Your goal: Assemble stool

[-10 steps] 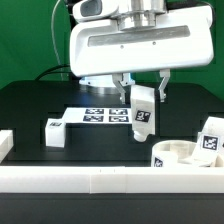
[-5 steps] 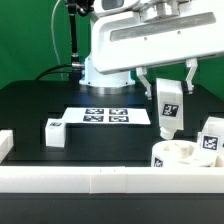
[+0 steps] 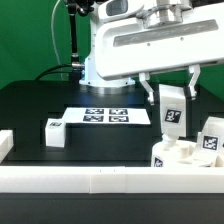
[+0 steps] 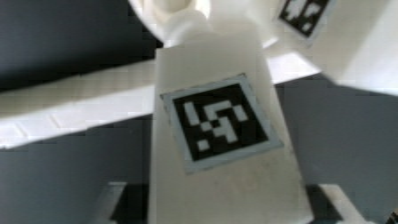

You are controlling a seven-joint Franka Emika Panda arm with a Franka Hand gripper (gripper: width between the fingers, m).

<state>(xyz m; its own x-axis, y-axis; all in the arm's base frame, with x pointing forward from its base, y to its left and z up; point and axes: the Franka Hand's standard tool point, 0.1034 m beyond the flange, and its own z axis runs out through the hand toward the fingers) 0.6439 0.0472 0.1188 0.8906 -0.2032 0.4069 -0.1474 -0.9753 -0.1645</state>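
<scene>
Exterior view, leg (image 3: 172, 108) carried right (above seat (image 3: 190, 158))

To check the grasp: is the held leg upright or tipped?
Upright. The leg hangs near vertical in the gripper, with its long axis pointing down at the seat.

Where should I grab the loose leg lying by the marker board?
Probably from straight above, after releasing the held leg, gripper closing across the loose leg's two flat side faces at mid-length: it lies flat on the table, tag up, both sides free.
</scene>
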